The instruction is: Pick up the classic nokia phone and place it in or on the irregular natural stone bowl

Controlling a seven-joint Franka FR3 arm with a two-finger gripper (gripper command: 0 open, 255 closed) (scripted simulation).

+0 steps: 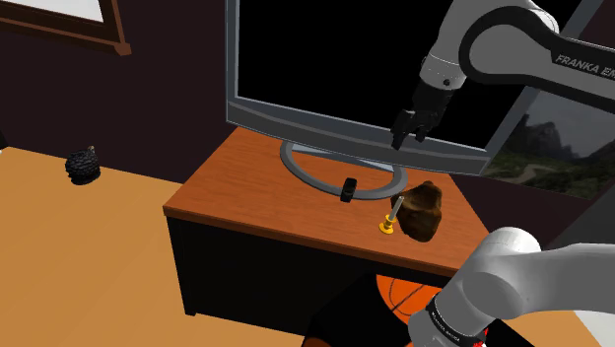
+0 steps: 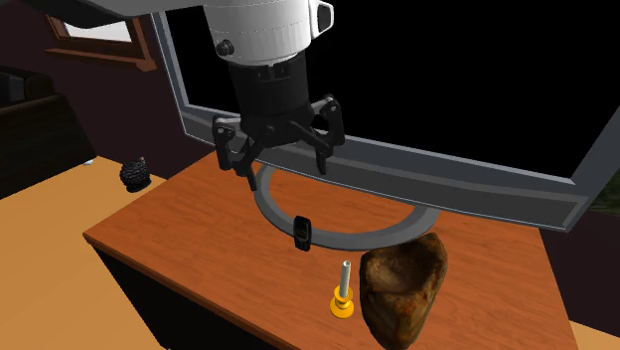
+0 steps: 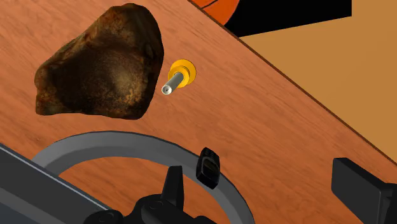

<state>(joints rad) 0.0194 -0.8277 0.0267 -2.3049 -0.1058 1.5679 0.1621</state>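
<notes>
The gripper (image 2: 282, 159) hangs in the upper middle of the second exterior view, fingers spread wide with nothing between them. Just below it, the small black phone (image 2: 303, 234) stands upright at the front edge of the monitor's ring foot (image 2: 383, 231). To its lower right, close together on the wooden table (image 2: 169, 224), are a yellow-footed peg (image 2: 343, 295) and the brown stone bowl (image 2: 402, 283). The monitor (image 1: 325, 59) rises behind. The arm (image 1: 552, 49) reads "FRANKA EM", cut off at the frame edge.

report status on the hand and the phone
Hand open, empty, above phone. Phone upright on monitor's ring base, untouched. Yellow-based peg close beside stone bowl.
</notes>
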